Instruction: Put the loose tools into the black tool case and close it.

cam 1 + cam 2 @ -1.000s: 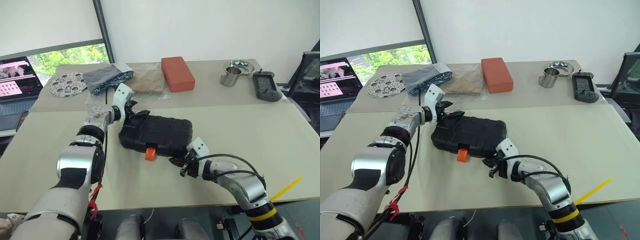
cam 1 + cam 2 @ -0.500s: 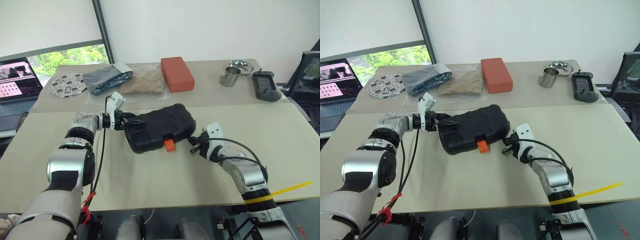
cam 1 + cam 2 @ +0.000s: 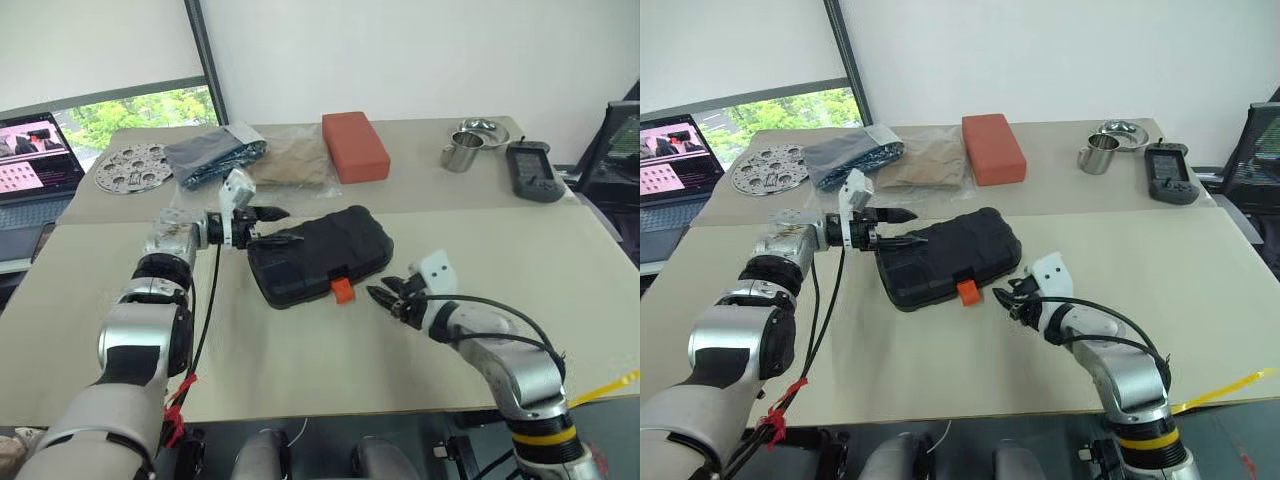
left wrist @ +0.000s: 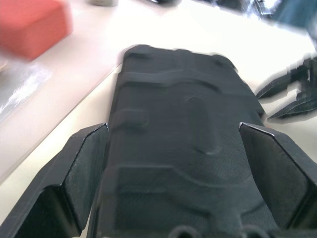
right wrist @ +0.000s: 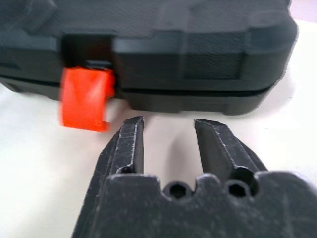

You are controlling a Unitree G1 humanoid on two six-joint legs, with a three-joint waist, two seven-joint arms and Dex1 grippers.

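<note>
Case: we see the black tool case (image 3: 318, 256) lying shut mid-worktop (image 3: 560, 270), its orange latch (image 3: 342, 291) hanging off the near edge.
Progress: lid down; we judge latching remains, and no loose tools lie outside.
Left end effector (image 3: 268, 226): spread wide, straddling the case's far-left end without gripping.
Right end effector (image 3: 1006, 298): partly open, empty, just beside the latch.
Room: bare worktop in front and to the right; the bags (image 3: 215, 155) and the red block (image 3: 354, 146) sit well behind.

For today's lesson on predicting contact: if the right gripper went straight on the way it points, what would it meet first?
Probably the case's front wall, beside the orange latch; the right gripper points at it across bare table.
</note>
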